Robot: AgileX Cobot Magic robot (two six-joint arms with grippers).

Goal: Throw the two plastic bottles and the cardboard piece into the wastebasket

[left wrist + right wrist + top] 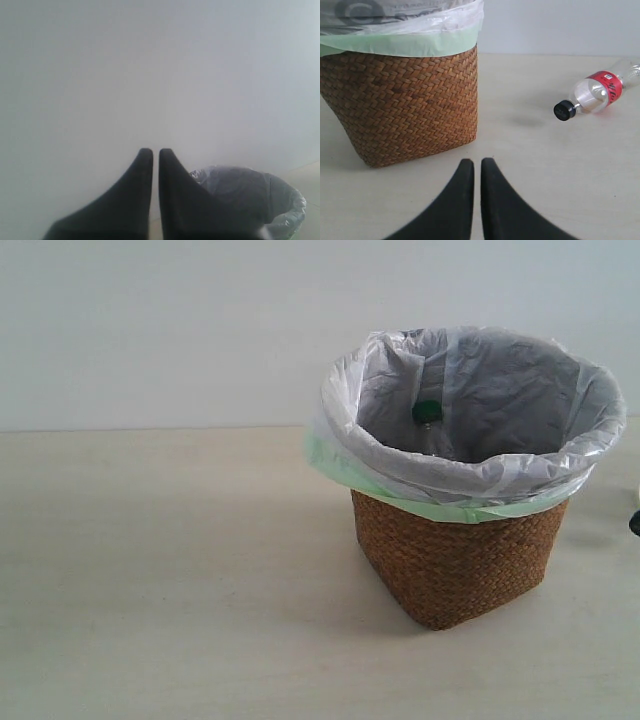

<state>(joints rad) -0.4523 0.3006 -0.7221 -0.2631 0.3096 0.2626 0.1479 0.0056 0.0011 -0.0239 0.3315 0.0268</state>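
The wicker wastebasket (455, 565) with its white and pale green bag stands at the right of the exterior view. Inside it a green bottle cap (427, 412) shows. The slim black-capped, red-label bottle (592, 95) lies on its side on the table in the right wrist view, beyond and apart from the wastebasket (402, 105). My right gripper (476, 161) is shut, empty, low over the table near the basket's foot. My left gripper (155, 150) is shut, empty, facing a pale wall with the bag's rim (280, 200) beside it. The cardboard piece is out of view.
A pale table (170, 580) spreads left of the basket in the exterior view. A small dark thing (634, 523) shows at that view's right edge. A plain pale wall stands behind.
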